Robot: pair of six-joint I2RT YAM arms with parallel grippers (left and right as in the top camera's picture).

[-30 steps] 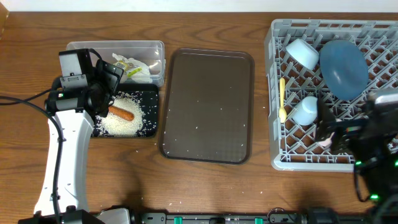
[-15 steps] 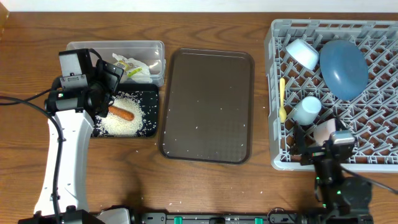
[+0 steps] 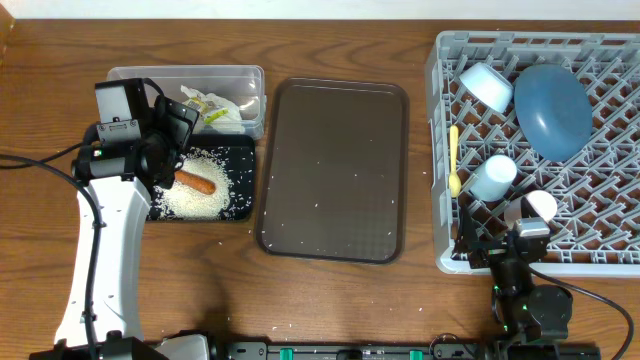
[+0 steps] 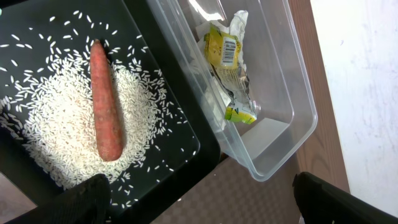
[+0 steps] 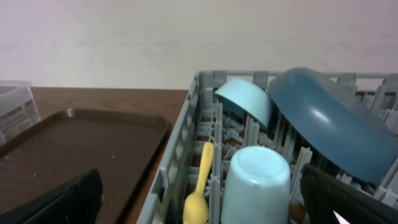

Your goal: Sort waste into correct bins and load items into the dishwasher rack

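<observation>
Left gripper is gaping empty above the carrot in the black tray; a barcoded wrapper is lying in the clear tub. Right gripper is gaping empty at the rack.

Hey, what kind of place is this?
Probably a robot test bench staged as a dish-clearing station: a grey dishwasher rack holding a blue bowl, a black tray of rice, a clear tub with wrappers.

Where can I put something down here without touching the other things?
The brown serving tray is nearly bare. The table strip in front of it is free too. In the rack, the pegs right of the pink cup stand bare; its left half is crowded.
</observation>
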